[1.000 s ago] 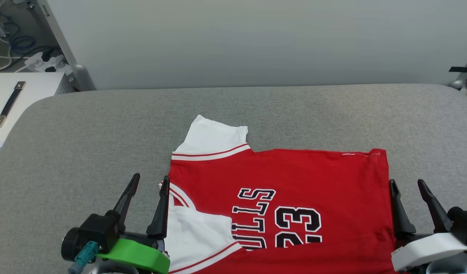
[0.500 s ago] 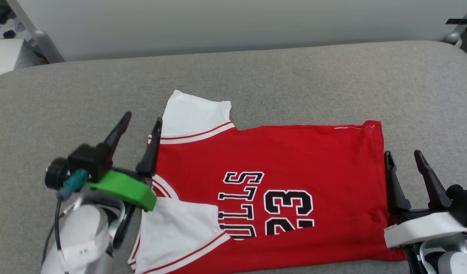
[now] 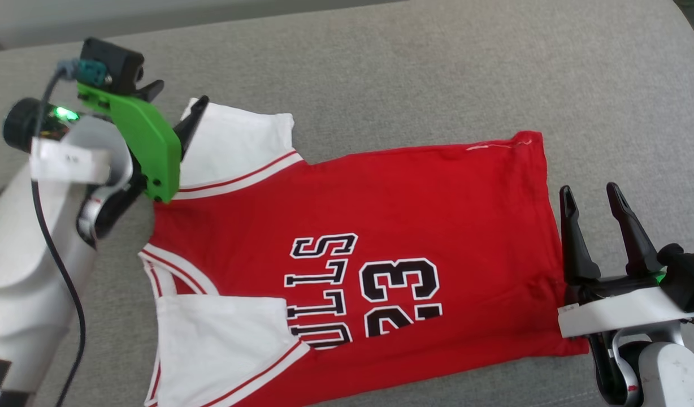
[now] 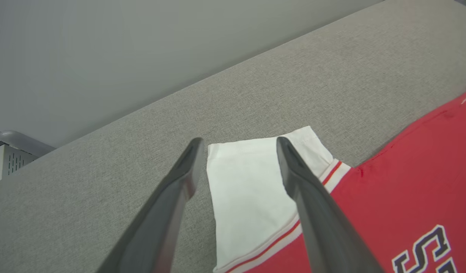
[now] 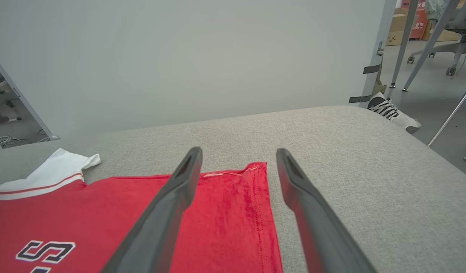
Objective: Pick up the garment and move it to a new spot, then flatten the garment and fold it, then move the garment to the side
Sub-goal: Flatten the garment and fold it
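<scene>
A red basketball shirt, the garment (image 3: 381, 226), lies flat and face up on a grey padded surface (image 3: 409, 68). In the head view its long axis runs side to side, with the neck toward 9 o'clock and the hem (image 3: 545, 226) toward 3 o'clock, the hem end tilted slightly up. The left gripper (image 4: 238, 141) is at about 10 o'clock from the shirt's middle, its two dark fingers spread apart and holding nothing. In the left wrist view the far white sleeve (image 3: 234, 141) lies at the centre and lower middle, framed between those fingers; whether they touch the cloth cannot be told. The right gripper (image 3: 589, 189) sits just beside the hem, at about 4 o'clock from the shirt's middle, jaws likewise wide and empty, pointing along the hem edge. The near sleeve (image 3: 222, 339) is already folded onto the chest. The left arm is clearly nearer the far sleeve, so folding that sleeve in probably falls to it.
</scene>
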{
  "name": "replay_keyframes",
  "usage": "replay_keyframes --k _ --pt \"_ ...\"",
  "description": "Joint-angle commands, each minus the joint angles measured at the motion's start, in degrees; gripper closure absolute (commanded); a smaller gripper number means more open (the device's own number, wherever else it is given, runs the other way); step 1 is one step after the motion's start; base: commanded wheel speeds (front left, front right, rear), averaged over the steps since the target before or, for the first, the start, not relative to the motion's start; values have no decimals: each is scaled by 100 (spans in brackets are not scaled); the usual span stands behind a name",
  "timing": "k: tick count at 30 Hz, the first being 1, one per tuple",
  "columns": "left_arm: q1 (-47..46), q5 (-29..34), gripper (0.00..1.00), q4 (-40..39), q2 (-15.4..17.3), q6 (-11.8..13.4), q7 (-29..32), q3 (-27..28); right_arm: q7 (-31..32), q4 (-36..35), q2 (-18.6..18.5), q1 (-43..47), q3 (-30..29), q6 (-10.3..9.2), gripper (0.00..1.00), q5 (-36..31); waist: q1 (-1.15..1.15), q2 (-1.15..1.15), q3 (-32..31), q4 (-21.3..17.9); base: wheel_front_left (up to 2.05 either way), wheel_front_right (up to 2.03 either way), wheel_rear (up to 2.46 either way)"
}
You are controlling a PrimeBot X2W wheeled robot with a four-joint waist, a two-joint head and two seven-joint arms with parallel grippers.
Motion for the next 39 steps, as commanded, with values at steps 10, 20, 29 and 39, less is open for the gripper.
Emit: replay_keyframes --k 10,20,29,39 --pt "-1147 -458 0 1130 293 -15 1261 -450 -154 -13 124 -307 160 -5 0 20 0 0 758 -489 0 0 0" --pt "-1487 -403 0 1914 290 -15 1180 -534 -232 114 179 -427 202 -5 0 9 0 0 990 -586 0 0 0" --pt "-1453 -561 100 2430 168 44 1405 -639 -244 174 201 -488 202 -5 0 -11 0 0 1046 -546 0 0 0" --pt "-1430 -963 100 2376 106 1 825 -436 -52 226 119 -457 161 -5 0 -107 0 0 665 -445 0 0 0"
